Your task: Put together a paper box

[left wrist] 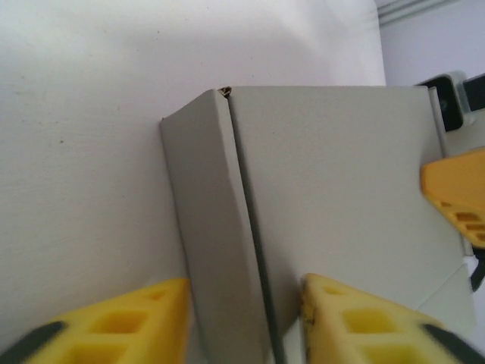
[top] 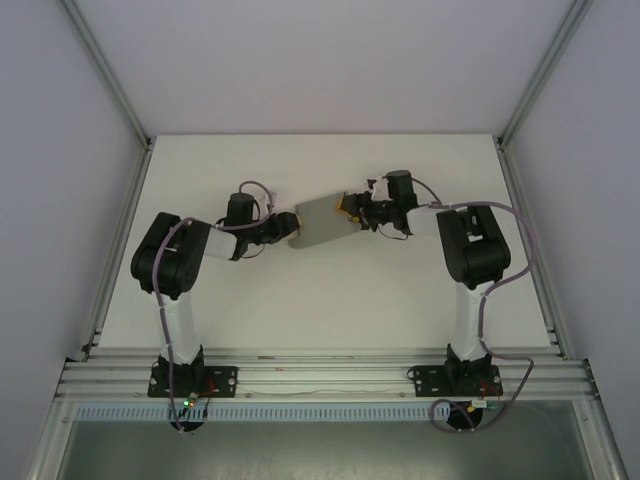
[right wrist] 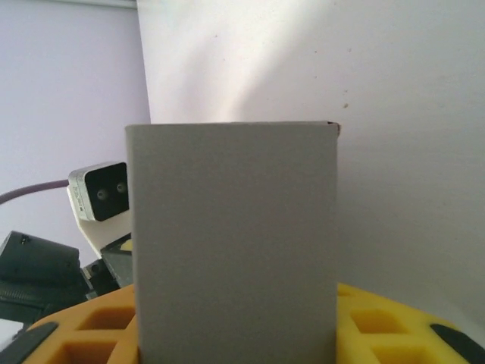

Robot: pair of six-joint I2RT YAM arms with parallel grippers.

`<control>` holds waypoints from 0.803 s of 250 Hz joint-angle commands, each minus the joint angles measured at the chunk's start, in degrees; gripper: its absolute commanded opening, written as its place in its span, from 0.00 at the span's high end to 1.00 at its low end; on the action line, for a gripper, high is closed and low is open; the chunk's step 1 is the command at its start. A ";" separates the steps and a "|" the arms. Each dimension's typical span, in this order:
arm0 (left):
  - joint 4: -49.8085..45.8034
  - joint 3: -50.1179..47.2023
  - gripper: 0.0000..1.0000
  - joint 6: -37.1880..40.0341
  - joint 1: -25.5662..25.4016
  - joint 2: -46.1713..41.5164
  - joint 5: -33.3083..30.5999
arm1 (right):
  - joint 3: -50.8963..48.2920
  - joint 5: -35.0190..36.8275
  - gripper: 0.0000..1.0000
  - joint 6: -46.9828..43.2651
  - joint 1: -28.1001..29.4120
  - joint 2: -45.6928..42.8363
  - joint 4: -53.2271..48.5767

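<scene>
The paper box (top: 322, 221) is a plain grey cardboard piece lying at mid-table between my two grippers. In the left wrist view the paper box (left wrist: 333, 189) shows a narrow side flap (left wrist: 208, 220) folded up along a crease. My left gripper (left wrist: 246, 292) stands open astride that flap, with a gap between the flap's edge and the right finger (left wrist: 341, 318). In the right wrist view the paper box (right wrist: 231, 227) rises as a flat grey panel, and my right gripper (right wrist: 235, 303) is shut on its near end, a yellow finger pressed against each side.
The white table (top: 320, 300) is walled by pale panels and aluminium posts (top: 110, 90). My left gripper (top: 290, 228) and right gripper (top: 350, 208) sit close together at the box. The left arm's wrist camera (right wrist: 102, 193) shows just behind the box.
</scene>
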 commanded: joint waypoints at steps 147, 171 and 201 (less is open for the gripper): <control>-48.33 6.62 0.00 82.45 -18.92 -35.69 -22.45 | 13.24 -1.25 0.51 6.99 -0.75 -13.05 -55.85; -49.35 7.67 0.00 83.29 -19.54 -34.43 -27.16 | 10.93 -4.20 0.52 12.60 -0.74 -15.24 -51.82; -48.72 8.13 0.00 83.79 -19.88 -33.14 -28.42 | 9.09 -4.69 0.54 17.43 -0.74 -17.89 -49.25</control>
